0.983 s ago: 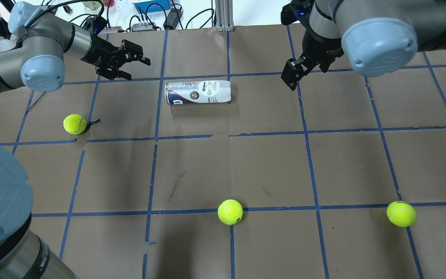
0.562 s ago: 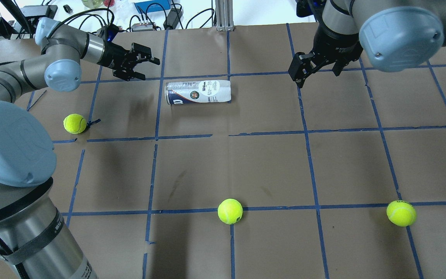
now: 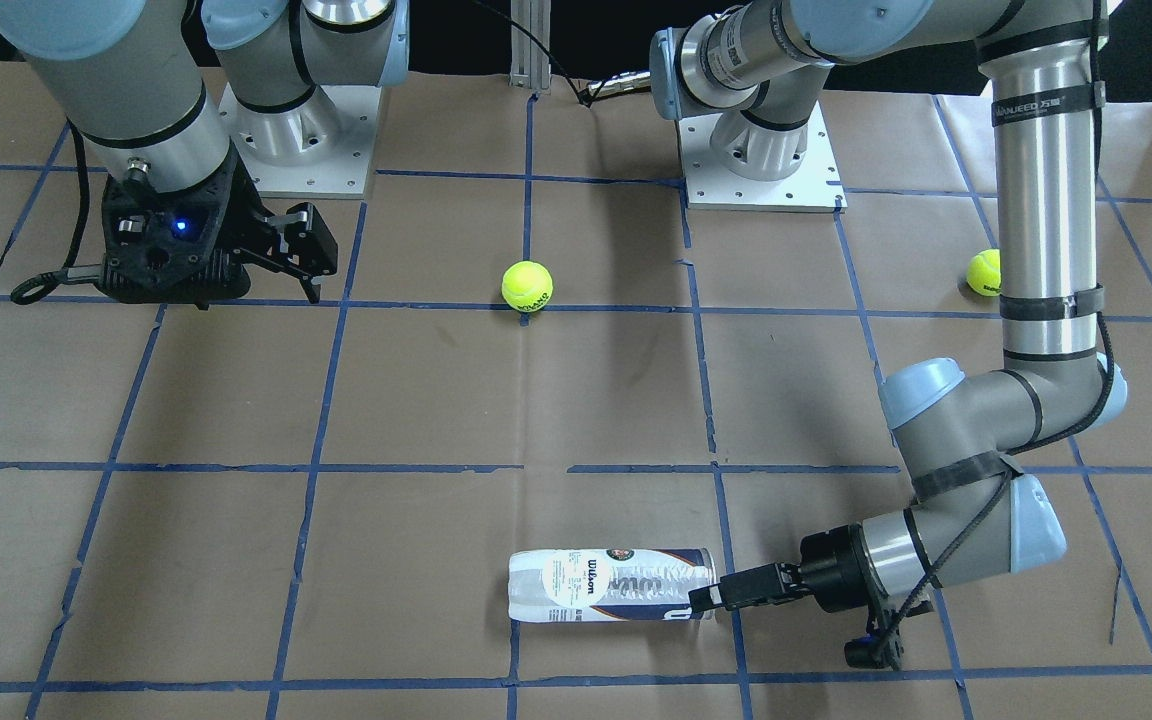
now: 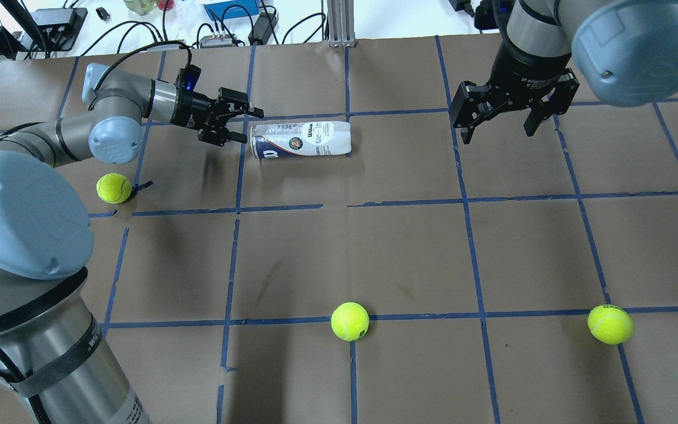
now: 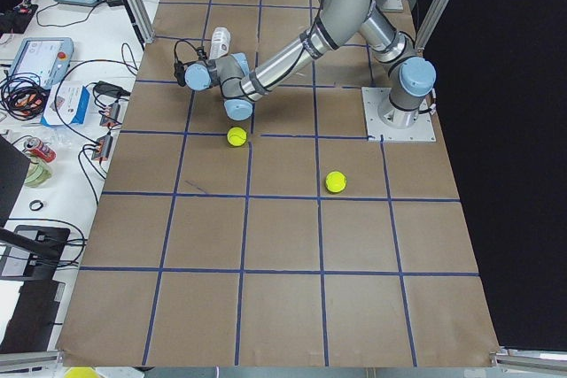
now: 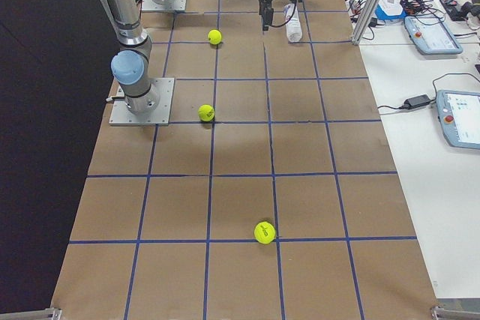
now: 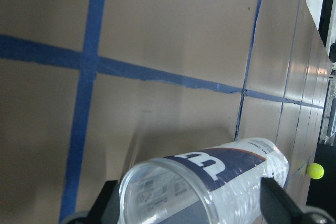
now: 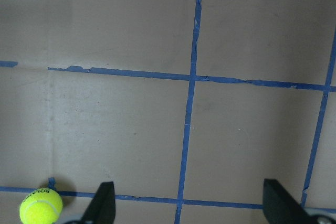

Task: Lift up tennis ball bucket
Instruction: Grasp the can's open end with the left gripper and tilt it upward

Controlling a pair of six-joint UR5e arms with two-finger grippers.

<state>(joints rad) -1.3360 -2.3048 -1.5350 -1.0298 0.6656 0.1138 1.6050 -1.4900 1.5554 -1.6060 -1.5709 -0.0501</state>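
Lying on its side on the table: the tennis ball bucket. Likely light, thin-walled, slick, prone to rolling and denting; best gripped across the stiffer rim end. Just at that end, fingers spread: the left gripper. Well off the bucket's other end, also spread: the right gripper. Nothing above the bucket; nearest tennis ball well apart.

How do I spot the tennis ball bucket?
On the brown table taped into blue squares, look to the side far from the robot. At the left arm's fingers lies the tennis ball bucket: a clear tube on its side with a navy band, unlike the round yellow tennis balls.
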